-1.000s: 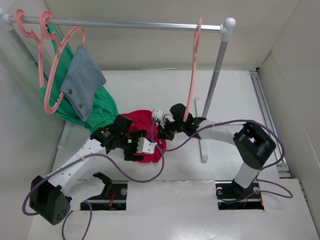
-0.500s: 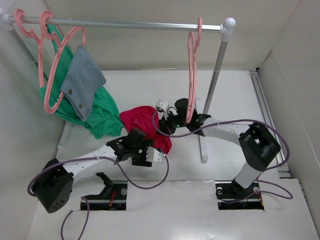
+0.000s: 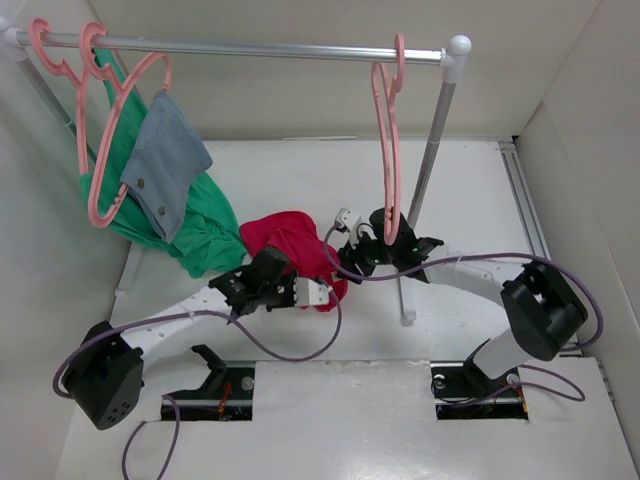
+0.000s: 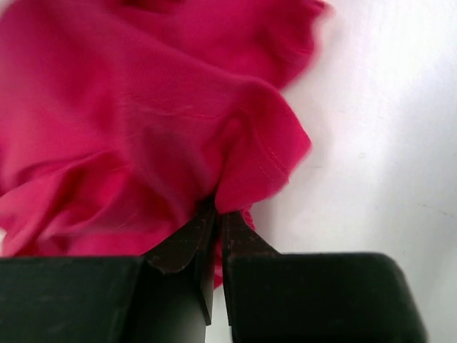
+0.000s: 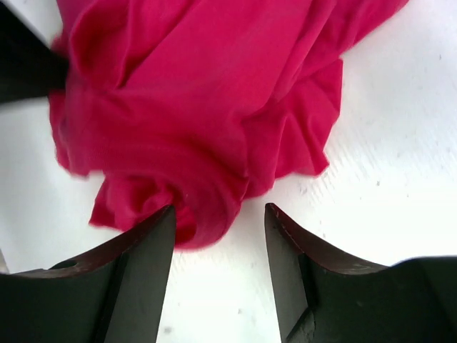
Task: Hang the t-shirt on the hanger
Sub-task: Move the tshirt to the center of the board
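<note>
The crimson t-shirt (image 3: 290, 240) lies crumpled on the white table between both arms. My left gripper (image 3: 330, 288) is at its near right edge; in the left wrist view the jaws (image 4: 218, 211) are shut on a fold of the red fabric (image 4: 143, 128). My right gripper (image 3: 342, 265) stands open just right of the shirt. In its wrist view (image 5: 220, 211) a bunched edge of the shirt (image 5: 200, 107) touches the left finger and nothing is pinched. The bare pink hanger (image 3: 388, 140) hangs from the rail above the right gripper.
A metal rail (image 3: 260, 47) spans the back on a post (image 3: 425, 170) whose foot (image 3: 405, 295) lies on the table. At the left, more pink hangers (image 3: 100, 130) carry a green garment (image 3: 205, 235) and a grey-blue denim cloth (image 3: 165, 165). White walls close in both sides.
The right gripper opened, let go of the shirt and drew back to the right. The left gripper shifted to the shirt's near right edge and shut on a fold. The hanger swung slightly.
</note>
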`<action>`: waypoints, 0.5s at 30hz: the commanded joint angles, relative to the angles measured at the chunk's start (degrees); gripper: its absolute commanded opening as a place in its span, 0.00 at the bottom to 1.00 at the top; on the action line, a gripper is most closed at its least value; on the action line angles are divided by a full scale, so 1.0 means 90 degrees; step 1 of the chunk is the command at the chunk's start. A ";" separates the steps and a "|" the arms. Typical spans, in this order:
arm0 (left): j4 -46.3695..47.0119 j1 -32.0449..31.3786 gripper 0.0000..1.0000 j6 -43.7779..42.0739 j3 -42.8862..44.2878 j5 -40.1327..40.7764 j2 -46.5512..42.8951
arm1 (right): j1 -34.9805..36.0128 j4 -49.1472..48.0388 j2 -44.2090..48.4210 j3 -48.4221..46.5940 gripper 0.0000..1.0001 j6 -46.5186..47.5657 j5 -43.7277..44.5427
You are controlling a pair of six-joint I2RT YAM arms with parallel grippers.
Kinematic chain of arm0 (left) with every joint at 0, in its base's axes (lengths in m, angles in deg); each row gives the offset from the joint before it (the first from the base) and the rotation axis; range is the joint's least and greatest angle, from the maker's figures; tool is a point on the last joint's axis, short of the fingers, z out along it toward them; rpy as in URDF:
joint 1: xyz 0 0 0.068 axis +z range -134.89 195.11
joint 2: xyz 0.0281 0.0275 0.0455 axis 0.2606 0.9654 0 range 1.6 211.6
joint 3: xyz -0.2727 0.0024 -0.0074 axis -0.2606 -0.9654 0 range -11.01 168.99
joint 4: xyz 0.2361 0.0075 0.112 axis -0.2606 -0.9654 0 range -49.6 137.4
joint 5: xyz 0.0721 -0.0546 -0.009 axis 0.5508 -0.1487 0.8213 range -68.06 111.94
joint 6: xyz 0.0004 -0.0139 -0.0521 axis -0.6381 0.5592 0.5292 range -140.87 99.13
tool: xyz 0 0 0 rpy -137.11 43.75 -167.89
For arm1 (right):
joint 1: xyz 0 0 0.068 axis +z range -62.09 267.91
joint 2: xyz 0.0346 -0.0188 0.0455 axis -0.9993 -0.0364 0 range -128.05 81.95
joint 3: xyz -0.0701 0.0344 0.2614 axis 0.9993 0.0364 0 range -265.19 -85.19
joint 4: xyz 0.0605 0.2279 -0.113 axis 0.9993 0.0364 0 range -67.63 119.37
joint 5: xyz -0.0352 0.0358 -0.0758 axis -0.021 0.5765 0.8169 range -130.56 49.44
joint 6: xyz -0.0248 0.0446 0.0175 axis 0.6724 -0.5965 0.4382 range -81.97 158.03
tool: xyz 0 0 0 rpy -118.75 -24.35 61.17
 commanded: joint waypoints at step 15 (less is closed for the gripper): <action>-0.1996 0.1142 0.00 0.1738 0.2645 -0.1690 -0.1029 | 0.1690 0.2793 0.2415 0.0008 0.72 0.0725 0.1723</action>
